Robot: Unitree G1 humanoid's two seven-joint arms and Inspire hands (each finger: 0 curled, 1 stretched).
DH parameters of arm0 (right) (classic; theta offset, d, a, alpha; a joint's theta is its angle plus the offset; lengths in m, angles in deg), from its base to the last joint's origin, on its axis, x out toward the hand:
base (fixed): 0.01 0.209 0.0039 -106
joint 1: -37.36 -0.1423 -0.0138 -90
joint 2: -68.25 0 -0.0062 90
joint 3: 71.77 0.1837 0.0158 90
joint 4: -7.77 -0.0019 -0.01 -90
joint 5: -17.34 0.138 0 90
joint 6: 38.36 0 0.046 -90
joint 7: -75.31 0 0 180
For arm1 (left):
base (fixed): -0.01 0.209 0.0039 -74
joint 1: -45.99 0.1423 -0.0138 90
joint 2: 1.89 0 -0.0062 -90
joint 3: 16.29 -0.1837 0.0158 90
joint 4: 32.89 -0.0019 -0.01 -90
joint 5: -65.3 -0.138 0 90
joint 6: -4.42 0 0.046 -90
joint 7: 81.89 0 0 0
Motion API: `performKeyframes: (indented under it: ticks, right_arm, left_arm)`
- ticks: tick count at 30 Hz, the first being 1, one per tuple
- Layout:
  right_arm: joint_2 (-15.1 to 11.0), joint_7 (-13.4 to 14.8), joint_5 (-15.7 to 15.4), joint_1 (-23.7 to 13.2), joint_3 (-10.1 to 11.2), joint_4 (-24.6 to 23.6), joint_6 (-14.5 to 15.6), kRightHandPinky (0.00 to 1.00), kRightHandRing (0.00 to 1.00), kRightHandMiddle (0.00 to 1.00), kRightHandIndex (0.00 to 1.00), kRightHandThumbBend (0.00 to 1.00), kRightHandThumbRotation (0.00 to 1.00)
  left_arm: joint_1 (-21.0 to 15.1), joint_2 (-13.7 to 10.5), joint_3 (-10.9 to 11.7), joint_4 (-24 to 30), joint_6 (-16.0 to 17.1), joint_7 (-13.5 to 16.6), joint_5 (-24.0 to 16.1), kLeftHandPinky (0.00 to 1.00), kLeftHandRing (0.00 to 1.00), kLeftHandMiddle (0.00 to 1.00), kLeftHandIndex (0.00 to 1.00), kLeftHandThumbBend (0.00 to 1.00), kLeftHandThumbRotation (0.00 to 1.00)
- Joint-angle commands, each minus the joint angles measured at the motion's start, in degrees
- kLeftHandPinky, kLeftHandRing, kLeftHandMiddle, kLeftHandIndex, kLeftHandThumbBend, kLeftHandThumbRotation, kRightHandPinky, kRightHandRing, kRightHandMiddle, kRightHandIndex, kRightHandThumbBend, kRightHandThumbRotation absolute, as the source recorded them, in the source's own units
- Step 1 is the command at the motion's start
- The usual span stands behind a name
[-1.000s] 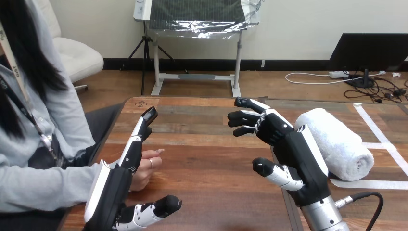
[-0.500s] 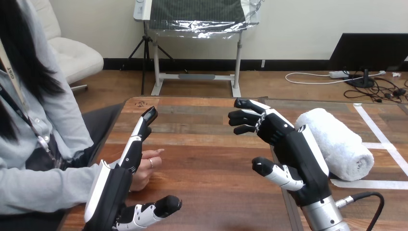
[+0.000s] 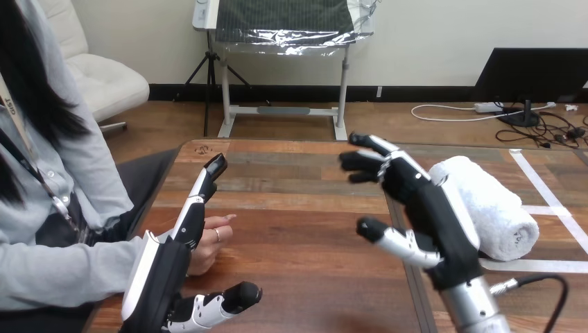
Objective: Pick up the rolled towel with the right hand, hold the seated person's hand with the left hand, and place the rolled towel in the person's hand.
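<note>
L hand (image 3: 163,270) at near edge, fingers straight, alongside the person's hand (image 3: 211,239), no grip; unchanged. R hand (image 3: 433,215), spread wide, empty, has shifted slightly twd rolled towel (image 3: 496,211), which lies on surface (image 3: 298,229) just beside it. Judged: pickup approach started, no grasp yet.

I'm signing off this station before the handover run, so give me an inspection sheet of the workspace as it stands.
Surface: brown wooden plank table, white tape strips at its right.
Job's things: white rolled towel lying on its side at the table's right; the person's hand resting loosely curled near the left edge.
Clutter: nothing seen.
Hands: left hand open, fingers straight, on edge beside the person's hand, not curled round it; right hand open, raised left of the towel, holding nothing.
Cables: a black one at the right wrist; white and black ones on the floor at the back right.
Surroundings: a person seated at the table's left.
</note>
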Motion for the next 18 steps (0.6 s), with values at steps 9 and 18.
performKeyframes:
  ticks: [9, 18]
  right_arm:
    - [-4.35, 11.78, -7.03, -5.84, 3.36, -13.22, 14.38, 0.82, 0.84, 0.83, 0.87, 0.88, 0.46]
    - [-7.50, 16.57, -11.21, -7.13, 3.68, -20.36, 25.49, 0.88, 0.88, 0.87, 0.91, 0.97, 0.49]
  left_arm:
    - [-3.36, 0.90, -0.35, 0.98, 1.17, -0.49, 1.43, 0.99, 1.00, 0.98, 0.97, 1.00, 0.75]
    - [-3.32, 1.48, -0.28, 0.86, 1.18, -0.52, 1.15, 1.00, 1.00, 0.98, 0.97, 1.00, 0.75]
